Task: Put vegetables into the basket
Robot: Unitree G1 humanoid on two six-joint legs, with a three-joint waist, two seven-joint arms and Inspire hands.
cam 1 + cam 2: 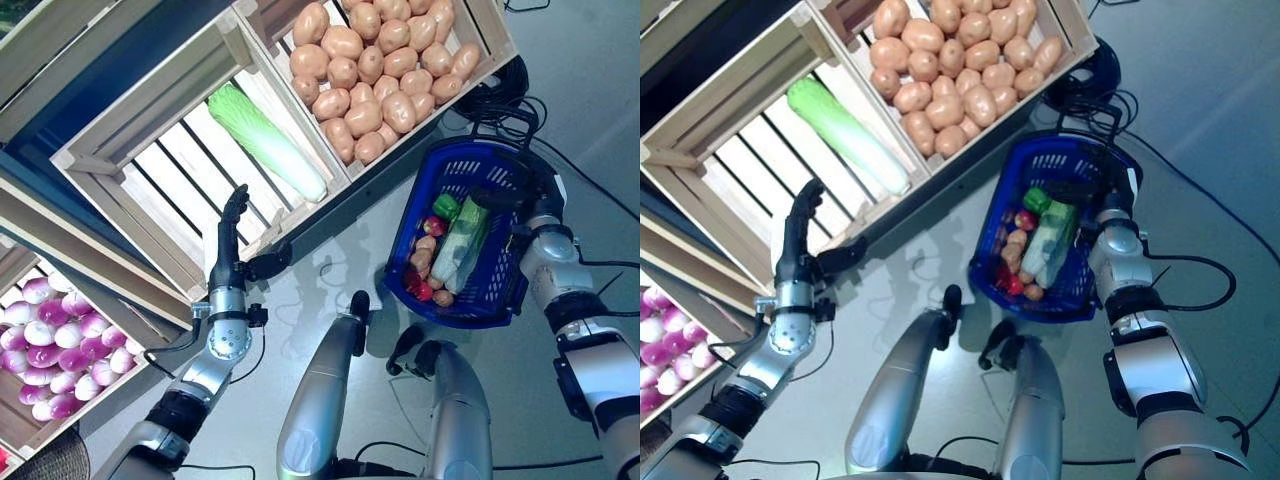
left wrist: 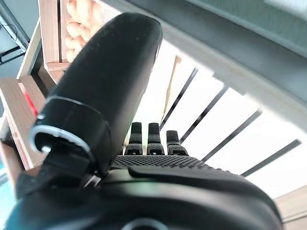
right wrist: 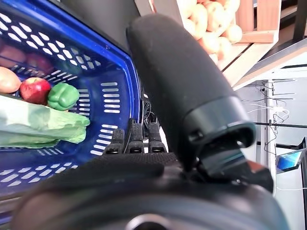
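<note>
The left hand, fingers straight and empty, reaches into the slatted crate. The cabbage lies up and right of it, running diagonally. At right, the right hand is open over the blue basket; its fingers are straight.

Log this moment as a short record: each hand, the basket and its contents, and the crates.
left hand: open, fingers straight, at the slatted crate front, holding nothing
right hand: fingers straight, over the blue basket rim
basket contents: cabbage, green pepper, potatoes and red items
slatted crate: one cabbage left
neighbouring crate: potatoes
lower crate: purple-top turnips
</note>
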